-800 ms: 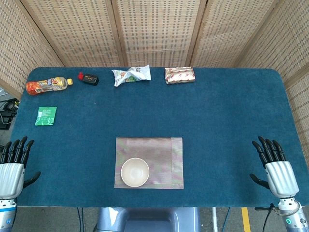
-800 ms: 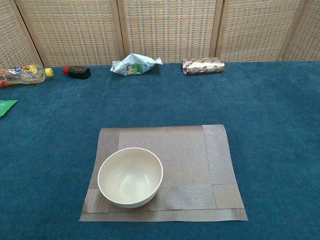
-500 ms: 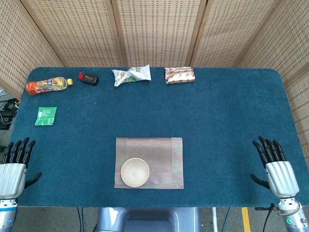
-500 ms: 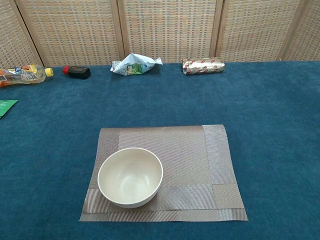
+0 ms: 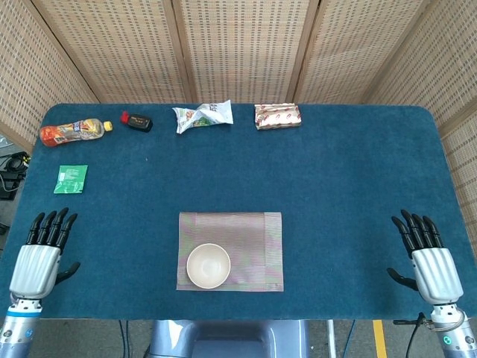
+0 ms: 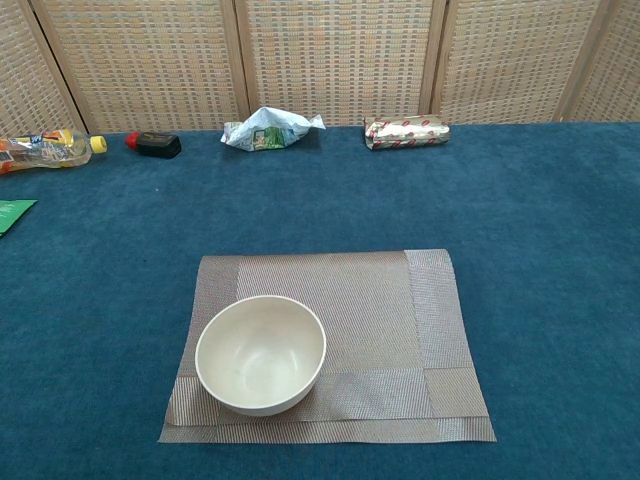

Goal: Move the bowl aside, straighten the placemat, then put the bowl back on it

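A cream bowl (image 5: 208,265) (image 6: 260,353) stands empty on the front left part of a grey woven placemat (image 5: 246,239) (image 6: 370,310) near the table's front edge. My left hand (image 5: 41,257) hovers at the front left corner with its fingers spread and nothing in it, well left of the mat. At the front right corner, far from the mat, my right hand (image 5: 426,259) is also spread and empty. Neither hand appears in the chest view.
Along the back edge lie a drink bottle (image 5: 73,132), a small black and red item (image 5: 137,121), a crumpled snack bag (image 5: 203,115) and a foil-wrapped packet (image 5: 277,115). A green sachet (image 5: 71,179) lies at the left. Wicker screens stand behind the blue table (image 5: 358,179).
My left hand has moved inward and slightly forward over the table's front left corner. The right hand, bowl and placemat have stayed put.
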Controlling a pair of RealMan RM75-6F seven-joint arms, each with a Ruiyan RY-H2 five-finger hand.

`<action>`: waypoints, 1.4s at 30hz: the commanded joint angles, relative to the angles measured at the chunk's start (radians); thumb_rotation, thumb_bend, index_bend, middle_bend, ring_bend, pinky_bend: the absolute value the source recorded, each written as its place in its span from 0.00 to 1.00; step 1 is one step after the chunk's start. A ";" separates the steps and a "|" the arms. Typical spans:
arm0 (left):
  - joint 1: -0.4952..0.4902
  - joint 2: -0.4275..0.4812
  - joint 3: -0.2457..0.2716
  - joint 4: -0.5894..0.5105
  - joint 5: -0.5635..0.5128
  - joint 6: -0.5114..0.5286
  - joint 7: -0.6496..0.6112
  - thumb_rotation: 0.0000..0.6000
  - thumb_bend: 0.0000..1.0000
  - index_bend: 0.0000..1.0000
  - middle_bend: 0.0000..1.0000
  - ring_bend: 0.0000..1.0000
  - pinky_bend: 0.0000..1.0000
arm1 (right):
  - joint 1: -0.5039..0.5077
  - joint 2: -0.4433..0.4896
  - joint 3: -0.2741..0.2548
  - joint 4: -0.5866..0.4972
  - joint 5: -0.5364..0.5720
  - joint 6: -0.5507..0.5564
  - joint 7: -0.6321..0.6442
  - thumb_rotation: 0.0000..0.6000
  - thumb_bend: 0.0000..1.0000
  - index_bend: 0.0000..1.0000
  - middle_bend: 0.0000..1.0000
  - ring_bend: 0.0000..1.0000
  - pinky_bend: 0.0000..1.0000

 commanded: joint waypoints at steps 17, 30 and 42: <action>-0.201 -0.179 0.028 -0.134 0.092 -0.330 0.299 1.00 0.12 0.35 0.00 0.00 0.00 | -0.001 0.023 0.011 -0.008 0.023 -0.006 0.059 1.00 0.07 0.04 0.00 0.00 0.00; -0.247 -0.306 0.022 -0.123 0.007 -0.441 0.437 1.00 0.16 0.41 0.00 0.00 0.00 | -0.003 0.036 0.014 -0.010 0.020 0.002 0.100 1.00 0.07 0.04 0.00 0.00 0.00; -0.295 -0.433 -0.010 -0.028 -0.049 -0.482 0.464 1.00 0.20 0.52 0.00 0.00 0.00 | -0.003 0.044 0.013 -0.013 0.019 -0.001 0.126 1.00 0.07 0.04 0.00 0.00 0.00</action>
